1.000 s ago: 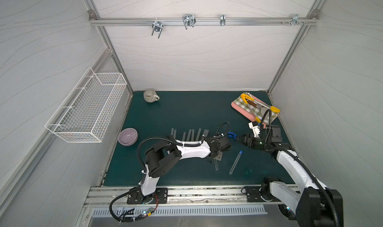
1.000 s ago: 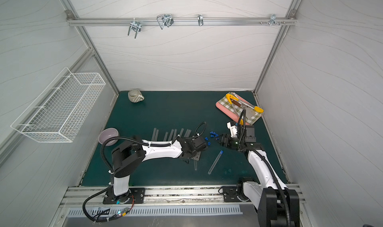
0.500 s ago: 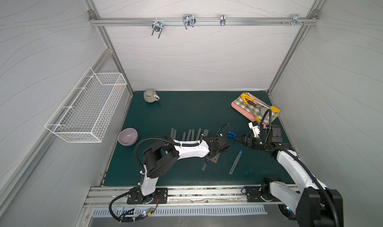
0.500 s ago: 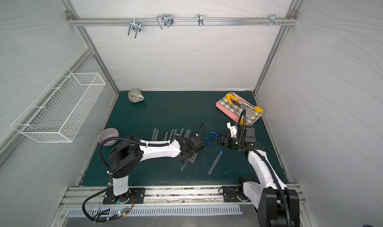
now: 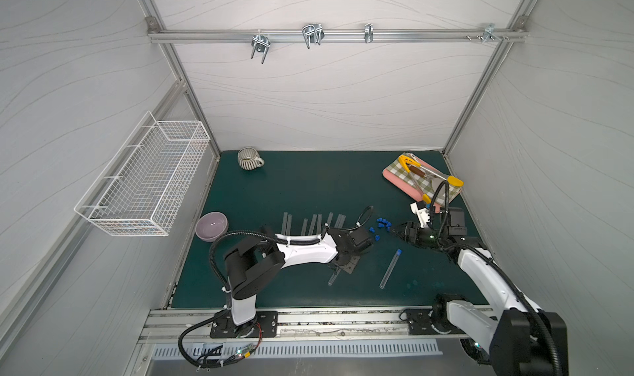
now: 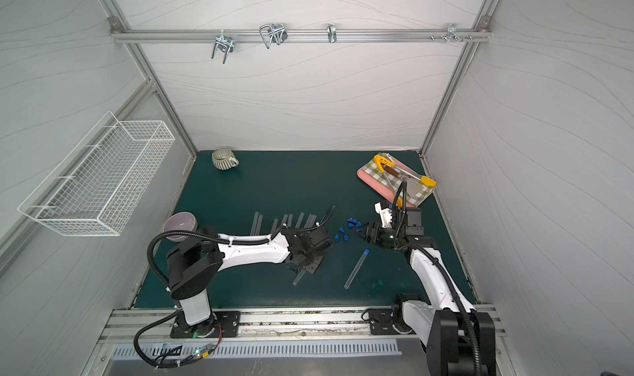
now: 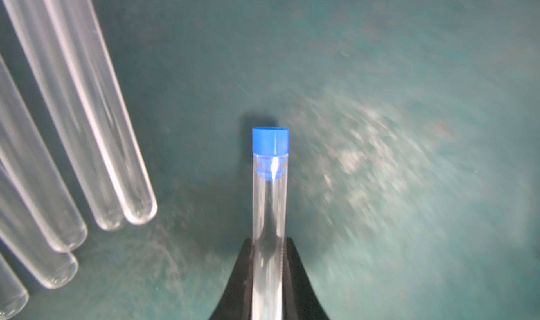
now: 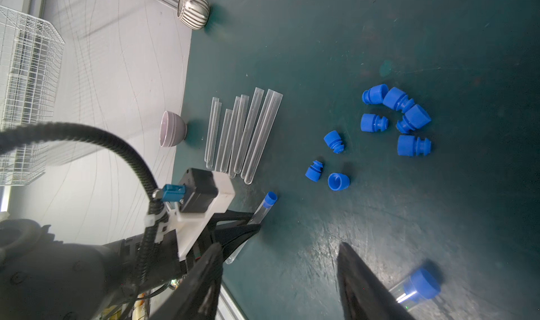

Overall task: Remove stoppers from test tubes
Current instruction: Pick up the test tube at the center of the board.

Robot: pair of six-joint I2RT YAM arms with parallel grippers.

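My left gripper is shut on a clear test tube, just above the green mat. The tube's blue stopper sticks out past the fingertips. In both top views the tube's round end pokes out in front of the left gripper. My right gripper is open and holds nothing, right of the held tube's stopper. Several loose stoppers lie ahead of it. A second stoppered tube lies on the mat. Several unstoppered test tubes lie in a row.
A striped mug stands at the back left and a lilac bowl at the mat's left edge. A pink board with a checked cloth and utensils is at the back right. A wire basket hangs on the left wall.
My left gripper has swung the stoppered tube, so its round end now points front-left. The right arm has not moved.
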